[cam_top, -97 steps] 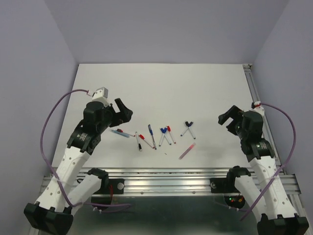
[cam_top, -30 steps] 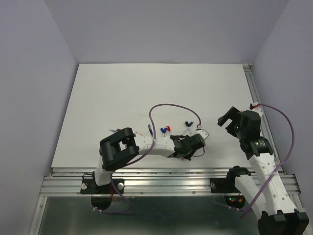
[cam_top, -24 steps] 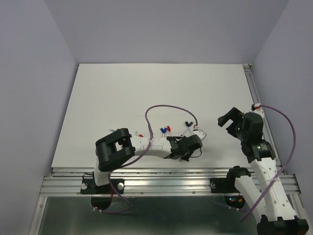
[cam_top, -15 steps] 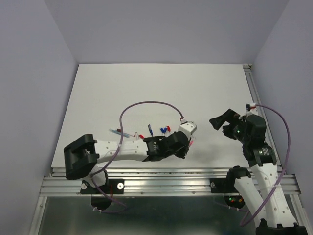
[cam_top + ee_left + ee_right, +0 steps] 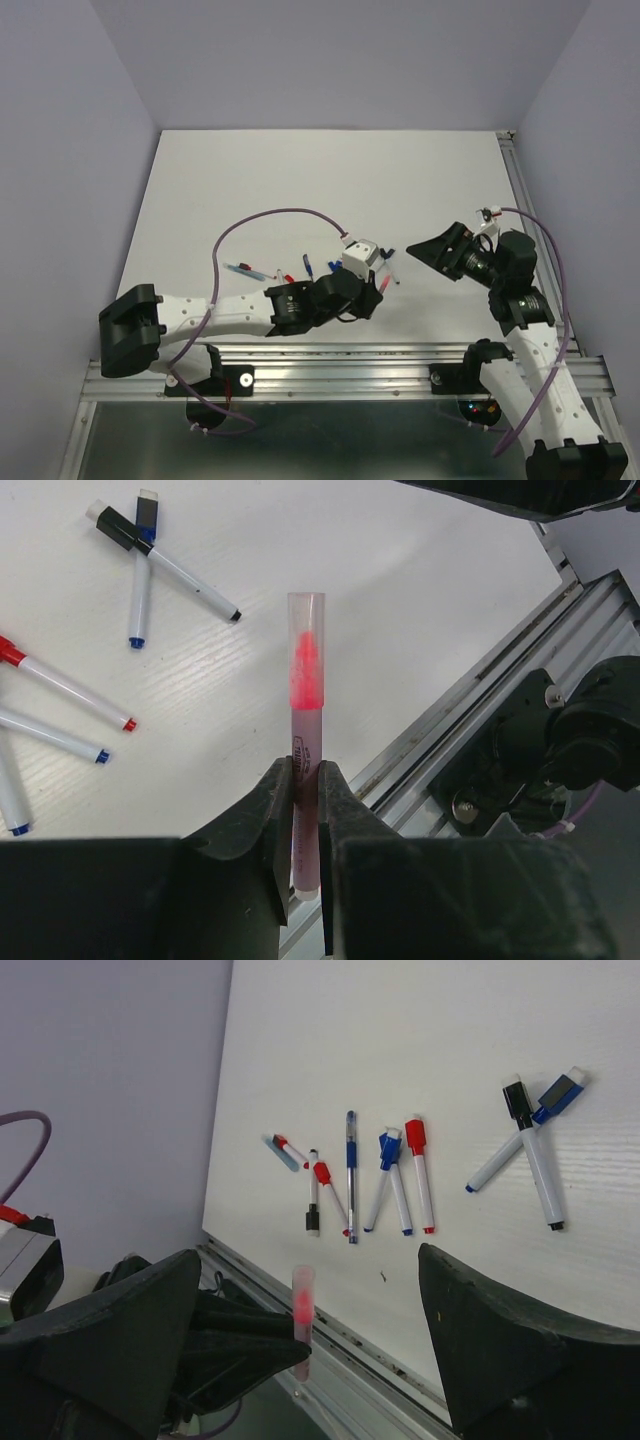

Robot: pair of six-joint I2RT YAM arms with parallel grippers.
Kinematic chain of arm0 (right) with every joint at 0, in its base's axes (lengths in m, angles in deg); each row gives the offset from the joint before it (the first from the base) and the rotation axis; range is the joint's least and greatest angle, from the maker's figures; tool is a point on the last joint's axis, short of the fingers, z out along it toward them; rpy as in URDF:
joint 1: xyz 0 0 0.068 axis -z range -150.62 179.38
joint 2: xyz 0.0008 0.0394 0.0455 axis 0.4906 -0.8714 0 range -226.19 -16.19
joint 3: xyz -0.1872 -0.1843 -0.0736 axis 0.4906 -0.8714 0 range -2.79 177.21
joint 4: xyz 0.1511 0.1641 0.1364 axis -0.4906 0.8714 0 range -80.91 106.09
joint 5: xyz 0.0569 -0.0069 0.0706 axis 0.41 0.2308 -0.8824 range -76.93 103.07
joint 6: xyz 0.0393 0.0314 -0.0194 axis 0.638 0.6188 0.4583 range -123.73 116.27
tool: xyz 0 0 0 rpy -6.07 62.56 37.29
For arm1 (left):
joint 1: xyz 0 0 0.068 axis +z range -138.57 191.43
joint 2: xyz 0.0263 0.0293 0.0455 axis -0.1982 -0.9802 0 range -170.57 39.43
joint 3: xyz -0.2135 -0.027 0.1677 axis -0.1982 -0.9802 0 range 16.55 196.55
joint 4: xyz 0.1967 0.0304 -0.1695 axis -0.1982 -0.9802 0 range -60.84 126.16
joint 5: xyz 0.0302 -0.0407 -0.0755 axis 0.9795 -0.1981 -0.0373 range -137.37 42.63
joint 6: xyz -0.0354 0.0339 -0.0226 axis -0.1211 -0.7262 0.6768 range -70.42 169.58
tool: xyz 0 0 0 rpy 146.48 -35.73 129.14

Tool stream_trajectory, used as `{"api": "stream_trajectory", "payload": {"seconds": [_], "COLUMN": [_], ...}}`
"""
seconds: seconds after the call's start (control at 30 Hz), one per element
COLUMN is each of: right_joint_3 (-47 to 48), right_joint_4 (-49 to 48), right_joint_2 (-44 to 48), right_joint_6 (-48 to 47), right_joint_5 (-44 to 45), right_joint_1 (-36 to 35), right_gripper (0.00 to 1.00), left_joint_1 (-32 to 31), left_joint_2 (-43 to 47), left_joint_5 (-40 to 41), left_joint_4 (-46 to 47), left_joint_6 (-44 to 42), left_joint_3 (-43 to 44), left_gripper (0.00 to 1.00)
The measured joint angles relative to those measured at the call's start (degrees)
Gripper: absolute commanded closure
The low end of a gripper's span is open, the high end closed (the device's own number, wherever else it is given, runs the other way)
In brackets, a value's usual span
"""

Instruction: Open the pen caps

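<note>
Raised now, the left hand [image 5: 304, 776] grips a pink pen [image 5: 306, 695], print unreadable.

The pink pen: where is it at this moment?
The pink pen is clamped by its barrel in the left gripper, held above the table's near edge, centre-right. The other pens lie beyond it, and the open right gripper is to its right.

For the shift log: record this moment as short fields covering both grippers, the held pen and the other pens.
left gripper: shut on the pink pen, gripping its lower barrel
clear cap: on the pen, pointing away from the fingers
right gripper: open, facing the pen, not touching it
other pens: lying on the table
</note>
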State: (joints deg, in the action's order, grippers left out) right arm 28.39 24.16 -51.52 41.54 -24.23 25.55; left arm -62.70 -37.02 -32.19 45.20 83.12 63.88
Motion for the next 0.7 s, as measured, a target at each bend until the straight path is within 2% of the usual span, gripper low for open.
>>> {"api": "stream_trajectory", "payload": {"seconds": [0.27,0.5,0.57,0.67,0.7], "right_joint_3": [0.0,0.0,0.0,0.0,0.0], "right_joint_4": [-2.7,-6.6,-6.9,-7.0,-7.0], "right_joint_2": [-4.6,-10.6,-11.7,-12.1,-12.1], "right_joint_6": [0.0,0.3,0.7,1.0,1.0], "right_joint_5": [1.9,4.6,5.6,6.4,6.7], "right_joint_1": [-3.5,-10.3,-11.4,-12.0,-12.1], "right_gripper": [0.12,0.41,0.46,0.6,0.72], "left_joint_1": [0.4,1.0,1.2,1.6,1.9], "left_joint_2": [-3.1,-5.5,-6.1,-6.5,-6.7], "left_joint_5": [1.2,1.6,1.6,1.5,1.5], "left_joint_4": [0.0,0.0,0.0,0.0,0.0], "left_joint_6": [1.5,1.7,1.7,2.3,2.7], "left_joint_3": [3.7,7.1,7.7,8.1,8.2], "left_gripper": [1.0,1.0,1.0,1.0,1.0]}}
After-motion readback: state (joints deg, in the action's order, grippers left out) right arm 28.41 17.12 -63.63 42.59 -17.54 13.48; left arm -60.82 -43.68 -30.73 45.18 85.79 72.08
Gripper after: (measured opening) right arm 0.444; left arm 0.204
